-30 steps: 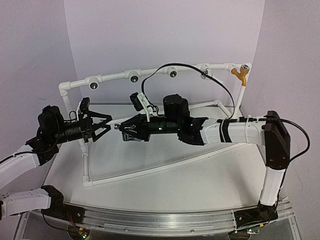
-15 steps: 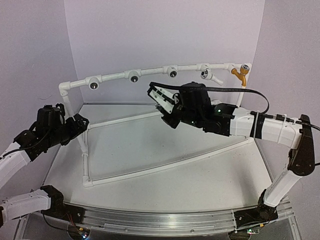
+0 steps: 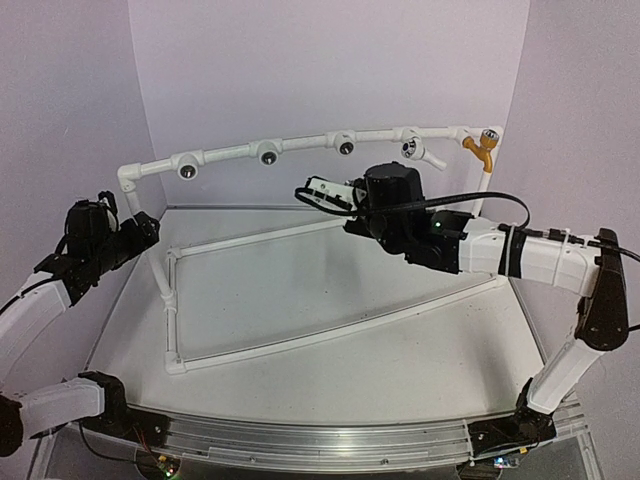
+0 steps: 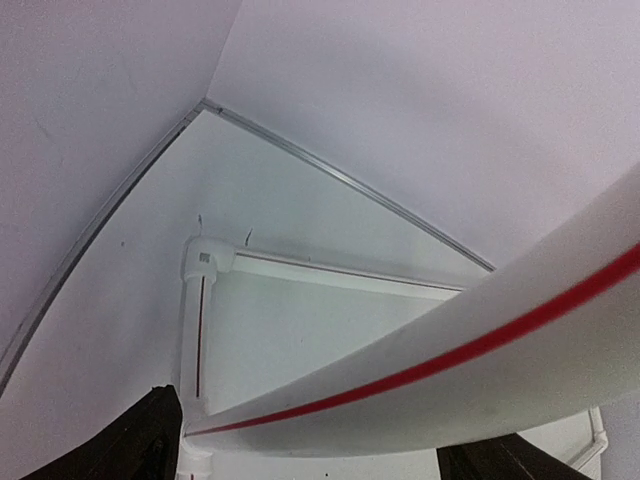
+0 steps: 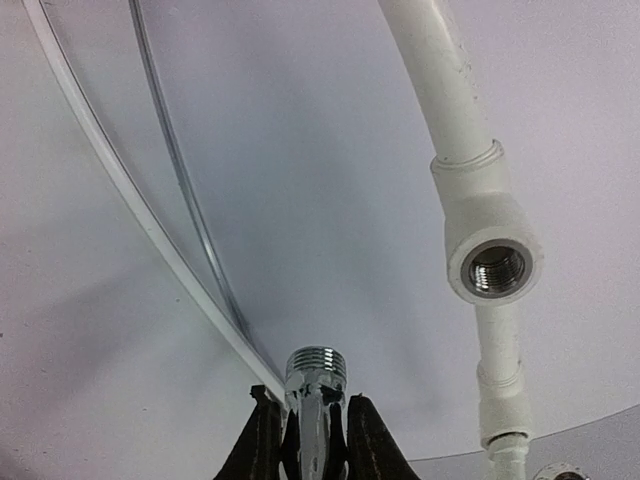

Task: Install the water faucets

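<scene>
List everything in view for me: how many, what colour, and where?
table: one, white, under everything
pipe frame: one, white, standing on the table
open tee fittings: three, white, along the top rail
white faucet: one, white, top rail, towards the right
orange-yellow faucet: one, orange-yellow, top rail's right end
silver faucet: one, silver, in the right hand
left hand: one, black, open by the frame's left side
right hand: one, black, shut on the silver faucet

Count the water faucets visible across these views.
3. A white faucet and an orange-yellow faucet sit near the right end of the top pipe. A silver faucet is clamped in the right end effector. The arms could hide another.
</scene>
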Robot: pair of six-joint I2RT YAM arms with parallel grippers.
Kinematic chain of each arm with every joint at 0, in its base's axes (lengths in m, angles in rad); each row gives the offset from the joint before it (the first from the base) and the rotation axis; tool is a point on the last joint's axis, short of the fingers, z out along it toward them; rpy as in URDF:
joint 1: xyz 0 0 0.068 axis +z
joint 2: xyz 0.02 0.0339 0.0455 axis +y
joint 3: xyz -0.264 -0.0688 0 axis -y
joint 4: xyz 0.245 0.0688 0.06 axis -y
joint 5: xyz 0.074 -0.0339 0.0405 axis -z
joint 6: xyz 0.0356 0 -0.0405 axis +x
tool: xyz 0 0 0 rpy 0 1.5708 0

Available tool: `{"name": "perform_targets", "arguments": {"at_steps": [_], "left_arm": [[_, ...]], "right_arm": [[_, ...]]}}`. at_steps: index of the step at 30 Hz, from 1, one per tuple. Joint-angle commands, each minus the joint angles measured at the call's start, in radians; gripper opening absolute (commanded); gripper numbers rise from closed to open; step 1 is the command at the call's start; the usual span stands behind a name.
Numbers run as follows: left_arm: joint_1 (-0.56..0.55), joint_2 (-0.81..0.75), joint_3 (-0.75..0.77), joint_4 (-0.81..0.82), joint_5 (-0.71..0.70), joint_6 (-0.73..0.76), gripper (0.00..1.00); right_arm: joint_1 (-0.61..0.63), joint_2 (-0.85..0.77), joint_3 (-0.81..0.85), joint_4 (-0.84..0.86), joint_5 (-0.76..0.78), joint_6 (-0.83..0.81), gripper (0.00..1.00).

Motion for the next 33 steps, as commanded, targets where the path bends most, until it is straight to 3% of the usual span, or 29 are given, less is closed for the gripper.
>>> {"name": "perform_targets", "arguments": {"at_steps": [1, 8, 18, 29, 33], "left_arm": [[0.004, -0.021, -0.022, 0.211, 0.003, 0.122, 0.86], [0.004, -0.026, -0.094, 0.319, -0.049, 0.147, 0.67], [0.004, 0.006, -0.146, 0.387, -0.025, 0.193, 0.41], [0.004, -0.002, -0.203, 0.410, -0.046, 0.217, 0.02], [0.004, -0.007, -0.214, 0.420, -0.046, 0.221, 0.00]], "right_arm": [[0.027, -0.026, -0.067, 0.351, 0.104, -0.258, 0.00], [0.035, 0.003, -0.085, 0.571, 0.096, -0.455, 0.00], [0.014, 0.024, -0.040, 0.524, 0.045, -0.423, 0.00], [-0.005, 0.064, 0.017, 0.525, 0.042, -0.417, 0.00], [-0.010, 0.072, 0.030, 0.535, 0.047, -0.428, 0.00]]}}
